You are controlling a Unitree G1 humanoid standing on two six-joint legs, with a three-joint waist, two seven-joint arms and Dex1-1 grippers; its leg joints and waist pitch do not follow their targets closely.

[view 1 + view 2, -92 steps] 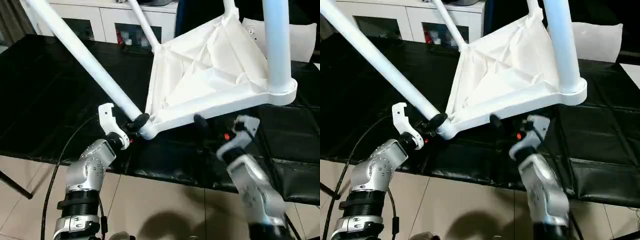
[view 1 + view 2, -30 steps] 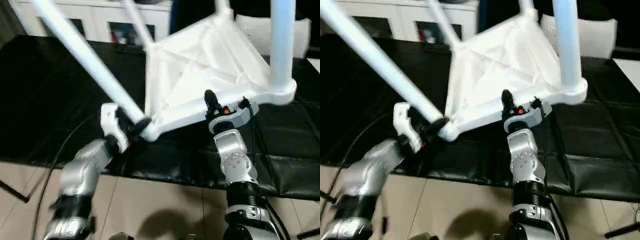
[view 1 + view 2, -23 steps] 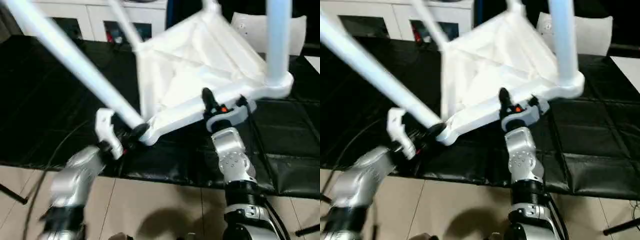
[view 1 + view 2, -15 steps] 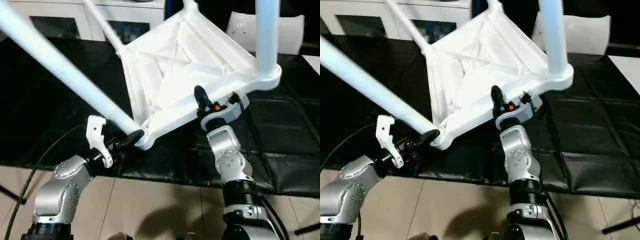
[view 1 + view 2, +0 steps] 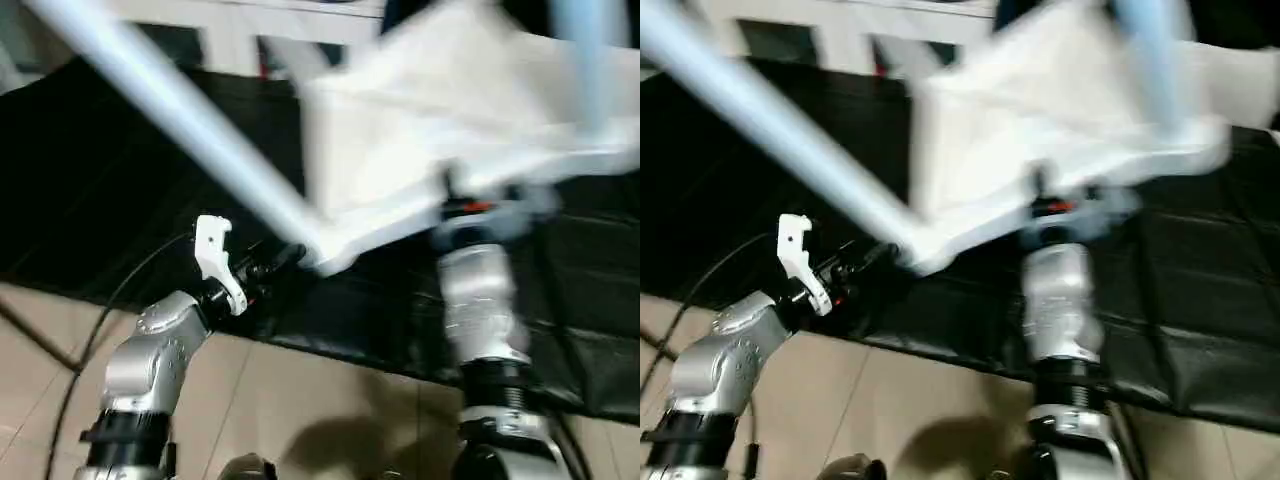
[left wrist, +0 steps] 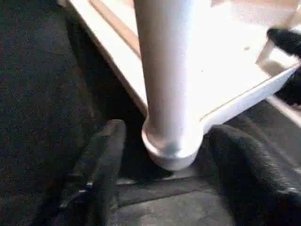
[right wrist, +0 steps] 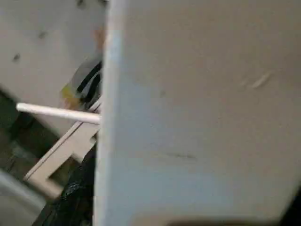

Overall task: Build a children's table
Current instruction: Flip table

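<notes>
On the black worktop (image 5: 90,190) the tabletop (image 5: 450,120) lies upturned; left gripper (image 6: 164,155) spread around a leg's (image 6: 164,70) socket; right gripper (image 5: 470,205) clamps the rim.

The white tabletop (image 5: 470,110) lies underside up on the black surface (image 5: 110,180), its near edge lifted. A long white leg (image 5: 180,120) runs from its near left corner socket up to the far left. The left gripper (image 5: 280,262) sits at that corner. The right gripper (image 5: 455,190) meets the tabletop's near edge.
</notes>
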